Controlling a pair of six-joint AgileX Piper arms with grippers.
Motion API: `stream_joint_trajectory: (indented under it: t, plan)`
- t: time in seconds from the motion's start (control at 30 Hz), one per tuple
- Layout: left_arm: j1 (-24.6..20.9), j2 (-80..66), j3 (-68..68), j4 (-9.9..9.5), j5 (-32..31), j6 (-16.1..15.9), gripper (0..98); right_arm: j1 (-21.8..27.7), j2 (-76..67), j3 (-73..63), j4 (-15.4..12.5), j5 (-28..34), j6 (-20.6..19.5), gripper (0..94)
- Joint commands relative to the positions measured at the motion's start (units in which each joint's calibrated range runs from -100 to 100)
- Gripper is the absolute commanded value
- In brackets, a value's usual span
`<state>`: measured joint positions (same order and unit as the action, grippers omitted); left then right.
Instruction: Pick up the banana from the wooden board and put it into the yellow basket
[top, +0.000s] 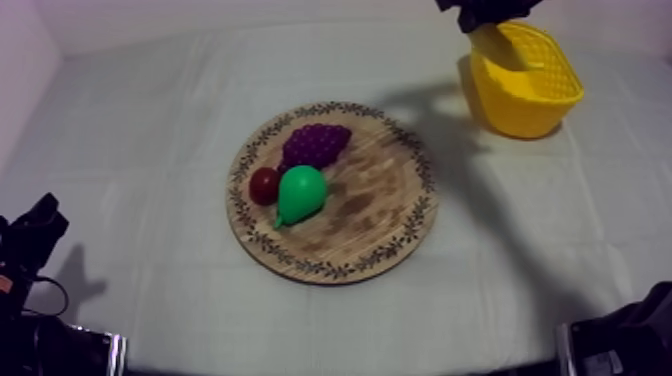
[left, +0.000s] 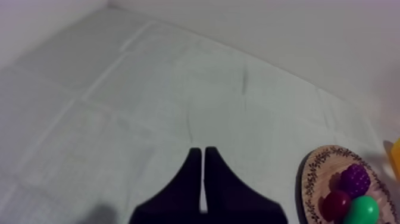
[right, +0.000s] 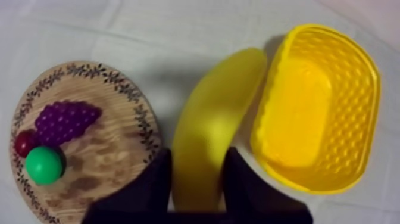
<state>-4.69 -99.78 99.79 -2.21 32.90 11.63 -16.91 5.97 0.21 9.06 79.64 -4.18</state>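
Grained matt wood board (top: 375, 215); dimpled plastic basket (top: 525, 112); smooth banana (right: 214, 128); glossy pear (top: 302, 192); creased cloth (top: 150, 120).

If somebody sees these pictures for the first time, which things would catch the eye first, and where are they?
First the bright banana, gripped by the right gripper, close beside the yellow basket at the far right of the table and not yet in it. Then the round wooden board at the table's middle, with grapes, a small red fruit and a green pear clustered on its left half.
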Motion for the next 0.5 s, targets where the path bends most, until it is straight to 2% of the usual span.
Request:
stream_joint_trajectory:
  t: [0.0, 0.47]
  plan:
    - [0.02, -0.05, -0.01, 0.03, 0.0, 0.02, 0.1, 1.52, 1.19, -1.89, 0.23, 0.07, 0.29, 14.7]
    - [0.02, -0.05, -0.01, 0.03, 0.0, -0.01, 0.1, 9.64, 11.89, -13.71, 1.26, 0.03, 1.05, 14.5]
